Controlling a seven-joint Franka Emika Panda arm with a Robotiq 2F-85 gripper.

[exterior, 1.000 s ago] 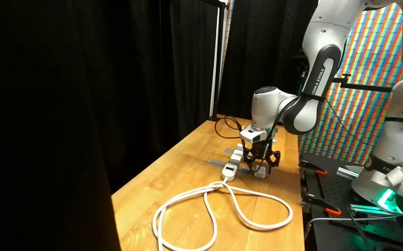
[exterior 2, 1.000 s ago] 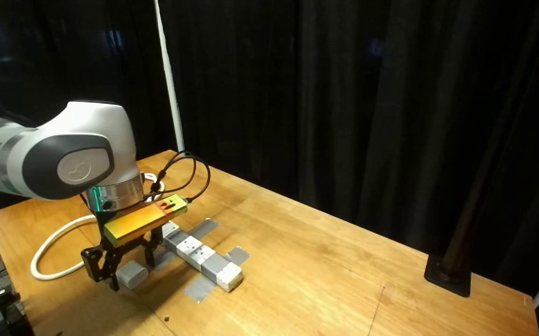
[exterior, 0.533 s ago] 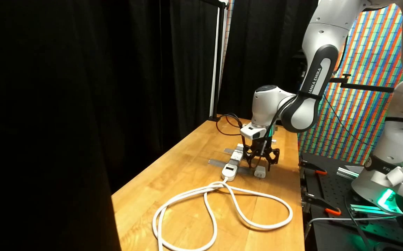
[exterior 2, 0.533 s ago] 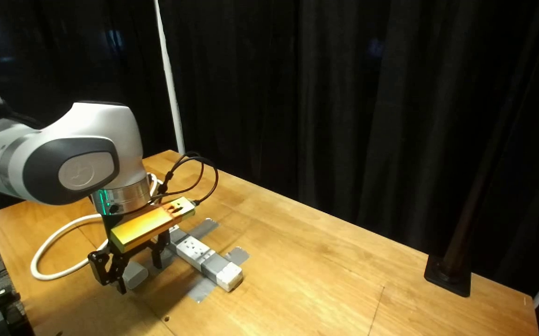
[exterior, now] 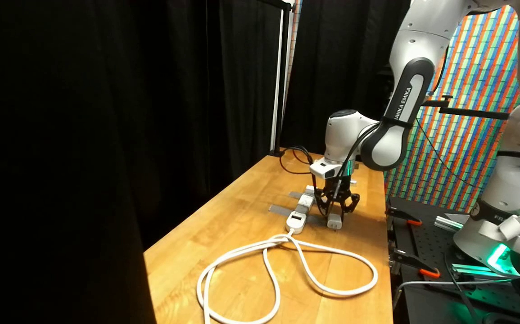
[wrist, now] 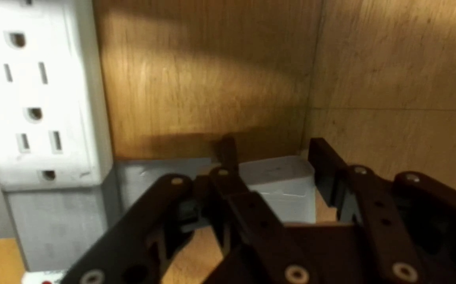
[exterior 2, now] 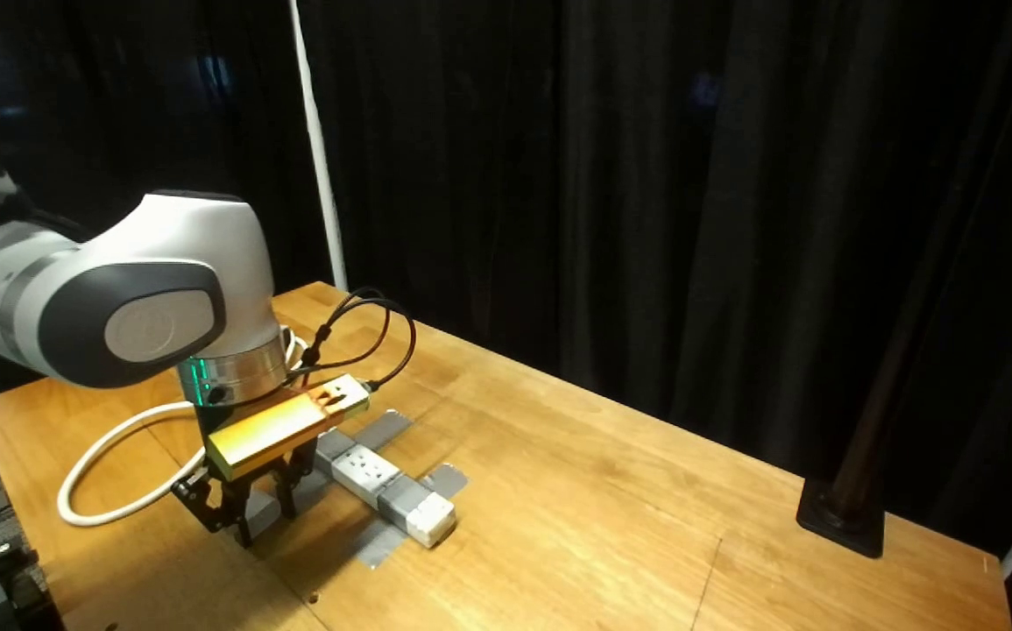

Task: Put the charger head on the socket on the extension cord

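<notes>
The charger head (exterior: 334, 221), a small white cube, rests on the table beside the socket block; it also shows in the other exterior view (exterior 2: 262, 513) and the wrist view (wrist: 291, 197). My gripper (exterior: 336, 213) points down with one finger on each side of it. In the wrist view my fingertips (wrist: 272, 159) meet its left and right sides, so the gripper looks shut on it. The socket (wrist: 34, 112) faces up on the white-grey block, left of the charger head; it also shows in an exterior view (exterior 2: 364, 466). The extension cord (exterior: 347, 293) lies in big white loops.
Grey tape (exterior 2: 446, 479) holds the socket block to the wooden table (exterior 2: 611, 543). A black stand (exterior 2: 840, 521) is at the far table corner. Black clamps (exterior: 404, 215) sit at the table edge. Dark curtains hang behind. Black cables loop out from the wrist camera.
My gripper has moved a little toward the socket block, and its fingers have closed in around the charger head. The charger head has shifted very slightly. The socket and cable have not moved.
</notes>
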